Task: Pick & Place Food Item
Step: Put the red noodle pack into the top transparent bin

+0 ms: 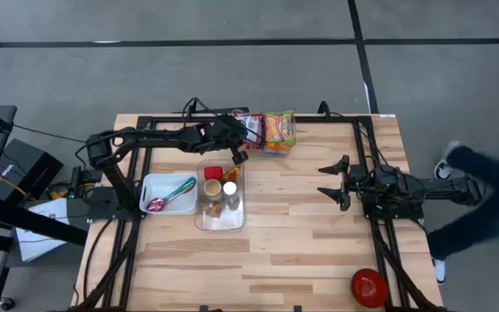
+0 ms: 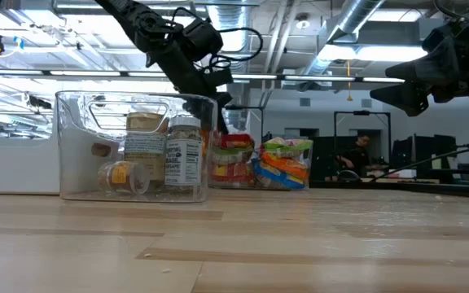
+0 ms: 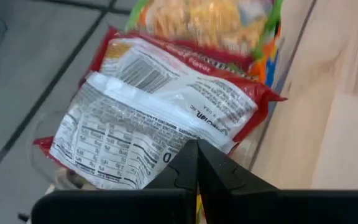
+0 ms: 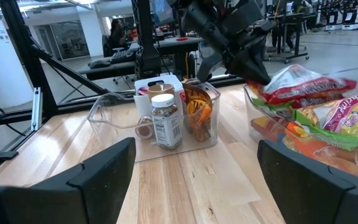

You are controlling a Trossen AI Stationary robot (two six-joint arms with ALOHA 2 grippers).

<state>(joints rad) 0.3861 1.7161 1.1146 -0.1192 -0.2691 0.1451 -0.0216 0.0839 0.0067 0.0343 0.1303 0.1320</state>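
Starting at the left: white tray (image 1: 152,185) with a pink and green spoon (image 1: 170,196) lying inside, untouched. Next to it, clear bin (image 1: 221,218) holding spice jars (image 1: 212,180), standing just beside the left arm's path.

Hovering at the far edge of the table, left gripper (image 1: 237,152) with jaws closed together, holding nothing, tips just at the red snack bag (image 3: 160,118). Lying there against the orange-green snack bag (image 1: 279,130), near the table edge. Risking a push instead of a grasp: closed jaws sliding the smooth bag off the far edge, or catching only loose film and dropping it. Also risking a knock on the bin wall while swinging back.

Further right, right gripper (image 1: 334,183) waiting above bare wood, jaws spread wide. At the near right corner, red bowl (image 1: 368,287) sitting well apart.
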